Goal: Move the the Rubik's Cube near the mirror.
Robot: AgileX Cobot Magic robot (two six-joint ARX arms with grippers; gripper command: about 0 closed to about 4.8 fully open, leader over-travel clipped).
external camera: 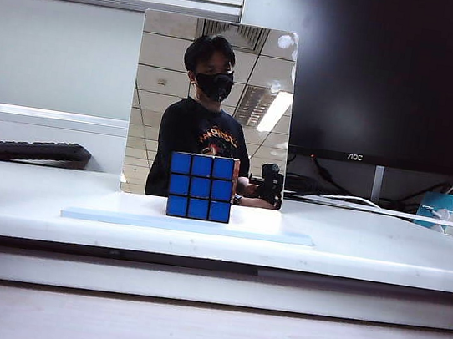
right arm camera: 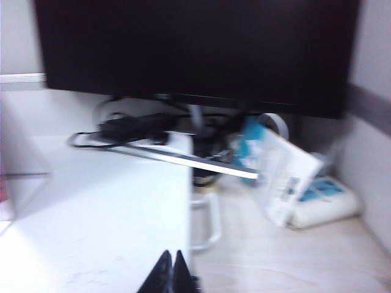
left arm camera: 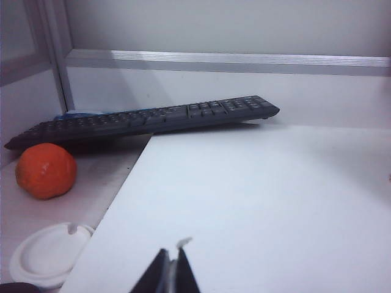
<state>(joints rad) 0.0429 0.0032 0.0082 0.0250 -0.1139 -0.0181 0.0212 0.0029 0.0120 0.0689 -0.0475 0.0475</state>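
At the near edge of the white table [external camera: 28,201], both arms are staying raised and drawn back, out of the exterior view altogether. The left gripper [left arm camera: 173,268] is showing its two dark fingers pressed together with nothing between them, pointing across bare tabletop toward a black keyboard [left arm camera: 146,117], with an orange [left arm camera: 46,171] lying down off the table's side. The right gripper [right arm camera: 171,271] is likewise clenched on nothing, its blurred wrist view looking toward the black monitor [right arm camera: 195,52] and a tangle of cables. Farther out, the Rubik's Cube [external camera: 200,187] is standing blue face forward on the pale base plate [external camera: 102,214], a little in front of the mirror [external camera: 214,92], which is reflecting a masked person. Neither gripper is anywhere near the cube; it is appearing in neither wrist view. Judging by this, the placing is looking already done and the arms are parked, so the next move seems to call for nothing beyond leaving the cube undisturbed.
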